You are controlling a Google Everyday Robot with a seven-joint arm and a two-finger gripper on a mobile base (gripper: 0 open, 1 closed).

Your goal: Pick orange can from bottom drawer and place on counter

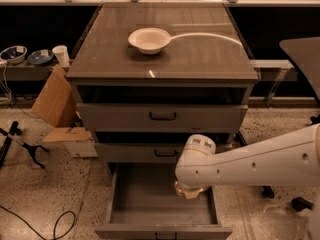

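1. Camera view: the bottom drawer (150, 196) is seen pulled out at the foot of the grey cabinet, its flat tray bare across the left and the middle.
2. The white arm (260, 161) is seen reaching in from the right. The tool (186, 186) hangs low over the right side of the tray and is largely hidden beneath the rounded wrist.
3. A small orange-brown shape is glimpsed just under the wrist, at the tool. It is judged to be the orange can (193, 192), since no can is seen anywhere else in the drawer. Whether the tool is closed on it cannot be told.
4. The step in hand is judged to be the grasp and lift out of the drawer. A firm hold is best confirmed before anything is raised, as a dented, shiny can is likely to slip or roll if only nudged.
5. The fronts of the two upper drawers (162, 118) stand just behind and above the wrist. The lift is best taken outward from the cabinet first and only then upward, so that those fronts and the tray's right wall are cleared.
6. On the counter (210, 59) a white bowl (149, 39) is seen toward the back, left of centre. The open stretch at the front and right is judged the safer landing place. The can is best set down well apart from the bowl and back from the edge, and released only once it rests flat.
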